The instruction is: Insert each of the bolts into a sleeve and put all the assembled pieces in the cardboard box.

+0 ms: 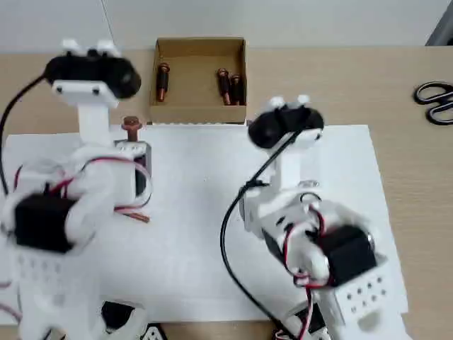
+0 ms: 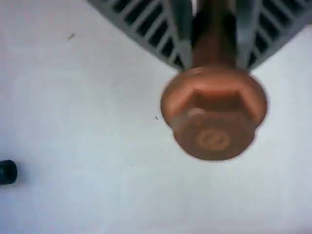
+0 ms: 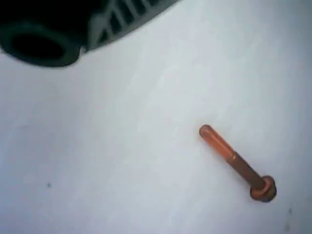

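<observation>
My left gripper (image 2: pixel 214 44) is shut on the shank of a copper bolt (image 2: pixel 213 117), whose hex head points at the wrist camera above the white paper. In the high view this bolt (image 1: pixel 132 127) stands up just left of the cardboard box's front left corner. Three assembled pieces (image 1: pixel 163 81) lie in the box. My right gripper (image 3: pixel 63 34) holds a black sleeve (image 3: pixel 39 46) with its open end showing, low over the paper. A second copper bolt (image 3: pixel 239 163) lies flat on the paper, apart from that sleeve. Another small black sleeve (image 2: pixel 7 172) shows farther off on the paper.
A white paper sheet (image 1: pixel 191 234) covers the work area on the wooden table. Scissors (image 1: pixel 435 101) lie at the far right edge. Both arm bodies and their cables take up the near half of the paper.
</observation>
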`<action>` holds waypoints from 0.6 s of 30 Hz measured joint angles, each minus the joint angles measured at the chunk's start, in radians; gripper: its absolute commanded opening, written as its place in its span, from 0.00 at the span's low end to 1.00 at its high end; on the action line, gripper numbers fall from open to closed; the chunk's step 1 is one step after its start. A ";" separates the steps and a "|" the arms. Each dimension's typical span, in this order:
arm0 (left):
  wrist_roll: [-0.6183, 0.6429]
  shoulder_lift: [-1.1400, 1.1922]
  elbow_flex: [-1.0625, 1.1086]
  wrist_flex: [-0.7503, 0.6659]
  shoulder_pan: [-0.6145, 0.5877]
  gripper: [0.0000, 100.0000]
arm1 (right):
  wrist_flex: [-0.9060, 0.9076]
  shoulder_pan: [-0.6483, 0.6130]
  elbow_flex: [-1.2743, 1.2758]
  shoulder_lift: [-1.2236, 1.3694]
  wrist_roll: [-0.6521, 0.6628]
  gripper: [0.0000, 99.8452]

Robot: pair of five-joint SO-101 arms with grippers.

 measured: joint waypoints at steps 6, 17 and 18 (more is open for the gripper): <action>-0.029 -0.242 0.284 -0.176 0.000 0.01 | -0.149 -0.035 0.233 -0.222 0.160 0.00; -0.011 -0.666 0.847 -0.566 0.000 0.01 | -0.453 -0.035 0.704 -0.554 0.305 0.00; 0.014 -0.709 0.887 -0.614 0.000 0.01 | -0.479 -0.035 0.736 -0.571 0.311 0.00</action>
